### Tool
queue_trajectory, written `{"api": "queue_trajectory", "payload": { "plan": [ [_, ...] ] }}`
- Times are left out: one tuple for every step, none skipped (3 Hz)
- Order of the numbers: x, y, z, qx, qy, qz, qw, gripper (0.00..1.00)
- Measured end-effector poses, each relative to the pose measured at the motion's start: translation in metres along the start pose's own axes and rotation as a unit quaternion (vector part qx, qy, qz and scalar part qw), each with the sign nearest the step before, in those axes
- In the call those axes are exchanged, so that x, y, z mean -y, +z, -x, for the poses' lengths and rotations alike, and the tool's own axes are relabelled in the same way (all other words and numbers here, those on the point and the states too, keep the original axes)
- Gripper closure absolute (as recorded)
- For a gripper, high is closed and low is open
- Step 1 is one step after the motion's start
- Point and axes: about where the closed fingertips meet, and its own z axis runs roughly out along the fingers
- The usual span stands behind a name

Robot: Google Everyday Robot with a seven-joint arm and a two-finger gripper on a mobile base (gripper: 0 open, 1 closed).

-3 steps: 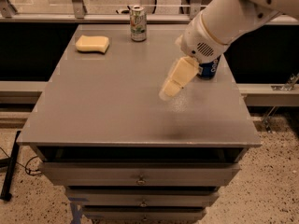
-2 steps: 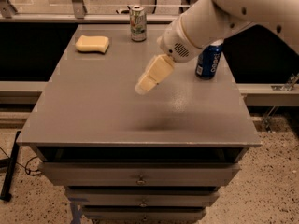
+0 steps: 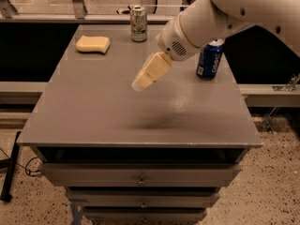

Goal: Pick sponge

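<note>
The sponge (image 3: 93,44) is a pale yellow flat pad lying at the far left corner of the grey table (image 3: 93,111). My gripper (image 3: 140,82) hangs above the middle of the table, pointing down and to the left, on the end of a white arm that comes in from the upper right. It is well to the right of the sponge and nearer the front, and it touches nothing.
A green and white can (image 3: 138,23) stands at the far edge of the table, right of the sponge. A blue can (image 3: 209,59) stands at the right side, partly behind my arm. Drawers sit below the table's front edge.
My gripper and arm have moved left across the table, from beside the blue can to above the table's middle, closer to the sponge. The sponge and cans have not moved.
</note>
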Motion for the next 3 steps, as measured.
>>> {"api": "queue_trajectory", "payload": {
  "plan": [
    [0.002, 0.017, 0.005, 0.023, 0.01, -0.006, 0.9997, 0.0],
    [0.019, 0.061, 0.025, 0.076, 0.021, -0.017, 0.9967, 0.0],
    [0.053, 0.102, 0.046, 0.128, 0.031, -0.035, 0.9906, 0.0]
  ]
}}
